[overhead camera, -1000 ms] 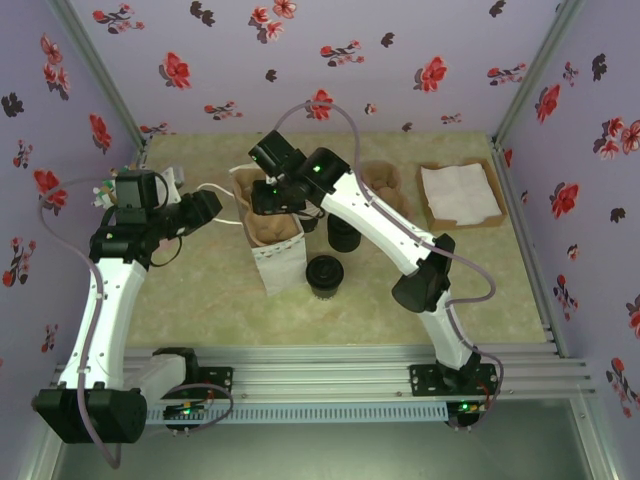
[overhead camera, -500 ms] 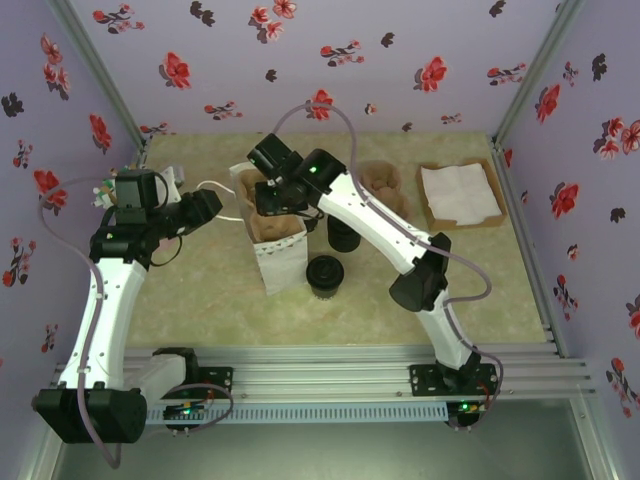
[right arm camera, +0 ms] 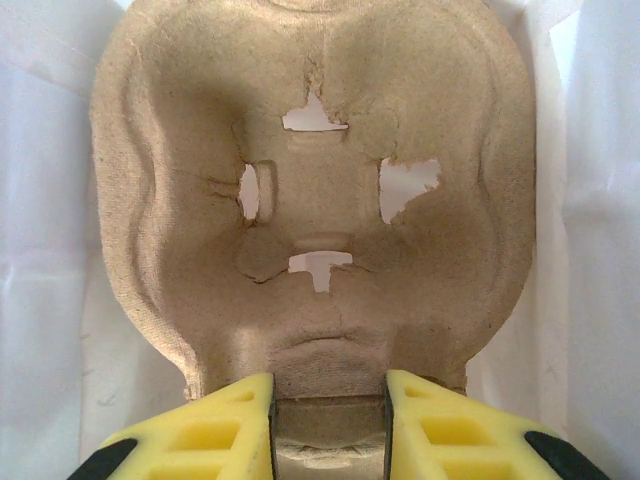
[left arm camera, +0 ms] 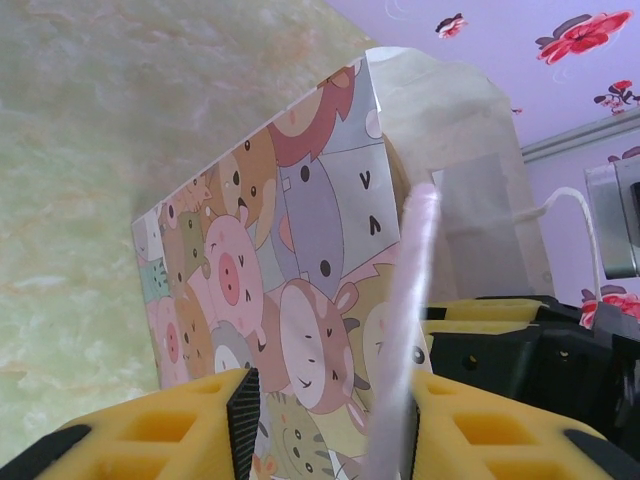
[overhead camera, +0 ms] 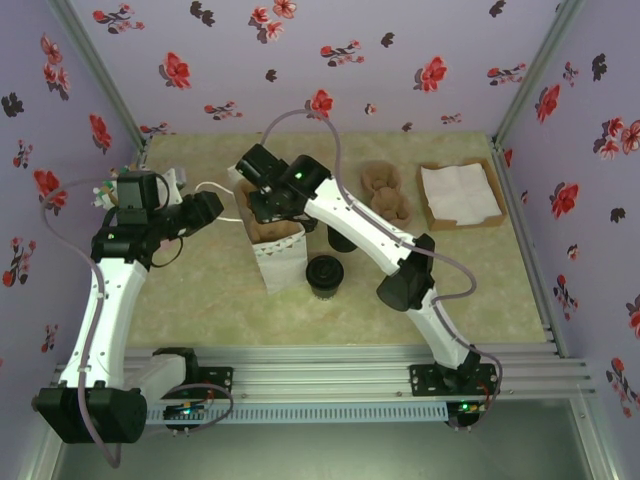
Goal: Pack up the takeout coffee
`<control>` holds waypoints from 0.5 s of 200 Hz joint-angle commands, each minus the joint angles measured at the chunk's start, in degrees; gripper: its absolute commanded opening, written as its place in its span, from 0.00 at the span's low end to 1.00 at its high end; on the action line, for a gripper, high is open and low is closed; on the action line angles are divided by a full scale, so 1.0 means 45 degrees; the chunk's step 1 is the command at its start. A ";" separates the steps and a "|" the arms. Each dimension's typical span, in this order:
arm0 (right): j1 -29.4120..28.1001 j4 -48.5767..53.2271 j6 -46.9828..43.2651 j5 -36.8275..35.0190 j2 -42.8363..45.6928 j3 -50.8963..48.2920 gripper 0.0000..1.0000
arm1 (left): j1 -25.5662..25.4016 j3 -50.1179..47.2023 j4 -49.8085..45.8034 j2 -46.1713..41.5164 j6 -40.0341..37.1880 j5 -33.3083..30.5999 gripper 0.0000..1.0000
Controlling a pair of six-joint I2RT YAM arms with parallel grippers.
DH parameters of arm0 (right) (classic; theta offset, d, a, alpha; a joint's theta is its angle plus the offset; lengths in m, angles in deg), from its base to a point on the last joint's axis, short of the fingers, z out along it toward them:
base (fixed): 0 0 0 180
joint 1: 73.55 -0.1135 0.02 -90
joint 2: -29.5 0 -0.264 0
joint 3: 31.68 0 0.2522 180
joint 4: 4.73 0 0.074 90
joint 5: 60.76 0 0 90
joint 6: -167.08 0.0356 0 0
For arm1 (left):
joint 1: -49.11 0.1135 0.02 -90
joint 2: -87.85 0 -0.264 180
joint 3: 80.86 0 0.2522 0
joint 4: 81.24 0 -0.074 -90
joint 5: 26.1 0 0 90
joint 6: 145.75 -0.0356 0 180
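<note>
Left hand (left arm camera: 330,400): at the left side of the paper bag (overhead camera: 280,262), facing its cartoon-printed wall. Jaws parted to a medium gap. A pale blurred strip (left arm camera: 405,330) runs up along one finger; can't tell what it is, and it doesn't look pinched. Bag stands upright on the counter (overhead camera: 200,300), mouth open to the top. Right hand (right arm camera: 328,395): over the bag mouth, reaching down inside. Jaws narrow, clamped on the narrow middle bridge of a brown pulp cup carrier (right arm camera: 320,200) that lies flat-on against the white lining, cup wells torn in places and holding nothing. Coffee cup (overhead camera: 324,271): on the counter just right of the bag and a little nearer the arm bases. It is upright, black lid up, ribbed wall showing below it, close under the line of the right forearm but not touched by either hand. A second dark round thing (overhead camera: 343,241) sits just behind it, half hidden by that forearm; can't tell what it is. Farther right: spare pulp carriers (overhead camera: 385,188), then a cardboard box of white napkins (overhead camera: 460,195), both well apart from the cup. Judgement: the cup lies right of and nearer than the right hand, its axis vertical, so a grasp would come from above or from the side at the wall. The right arm is the nearer one, but it is full until the carrier is let go. The left hand has the whole bag between it and the cup.
</note>
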 commanded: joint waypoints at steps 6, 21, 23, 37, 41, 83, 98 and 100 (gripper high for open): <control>-0.0262 0.0970 -0.0400 -0.1122 -0.0390 0.0723 0.29 | 0.0089 -0.0117 0.0333 -0.0152 0.0003 0.0423 0.40; -0.0332 0.1157 -0.0532 -0.1348 -0.0449 0.0956 0.29 | 0.0087 -0.0132 0.0322 -0.0197 0.0020 0.0546 0.36; -0.0342 0.1167 -0.0550 -0.1372 -0.0459 0.0967 0.29 | 0.0096 -0.0139 0.0314 -0.0210 0.0018 0.0551 0.34; -0.0426 0.1180 -0.0716 -0.1439 -0.0430 0.1080 0.29 | 0.0095 -0.0161 0.0305 -0.0319 0.0058 0.0669 0.26; -0.0455 0.1198 -0.0757 -0.1455 -0.0445 0.1119 0.29 | 0.0102 -0.0161 0.0281 -0.0355 0.0089 0.0679 0.25; -0.0616 0.1236 -0.1000 -0.1441 -0.0430 0.1361 0.30 | 0.0101 -0.0351 0.0008 -0.0909 0.0480 0.0936 0.18; -0.0679 0.1289 -0.1079 -0.1455 -0.0440 0.1357 0.30 | 0.0087 -0.0485 -0.0071 -0.1143 0.0649 0.1045 0.17; -0.0683 0.1293 -0.1088 -0.1467 -0.0457 0.1360 0.30 | 0.0087 -0.0501 -0.0068 -0.1165 0.0684 0.1056 0.17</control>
